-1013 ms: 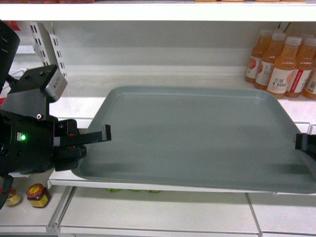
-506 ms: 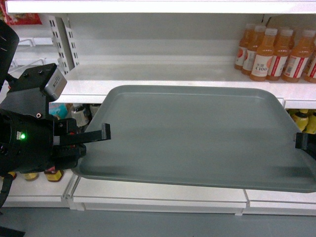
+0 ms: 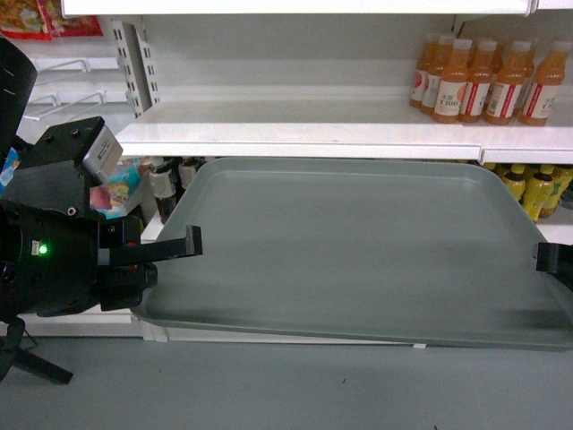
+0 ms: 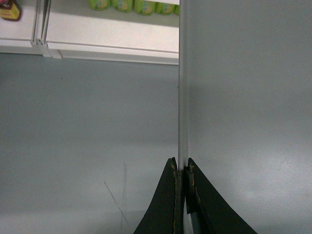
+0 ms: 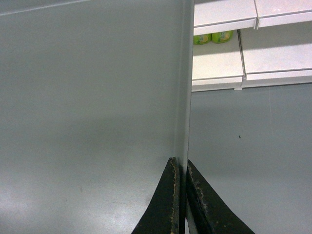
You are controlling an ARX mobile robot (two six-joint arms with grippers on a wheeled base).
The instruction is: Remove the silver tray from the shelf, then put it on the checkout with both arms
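both jaws pinch the silver tray (image 3: 358, 251) rims, clear of the shelf (image 3: 295, 134).

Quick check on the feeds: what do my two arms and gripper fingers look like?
The left arm is bulky matte black with a green light, a grey camera block on top, and a thin black gripper. The right gripper has tapered black fingers with scuffed pale edges.

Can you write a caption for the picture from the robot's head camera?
Both grippers, left and right, hold the silver tray level in front of the shelf.
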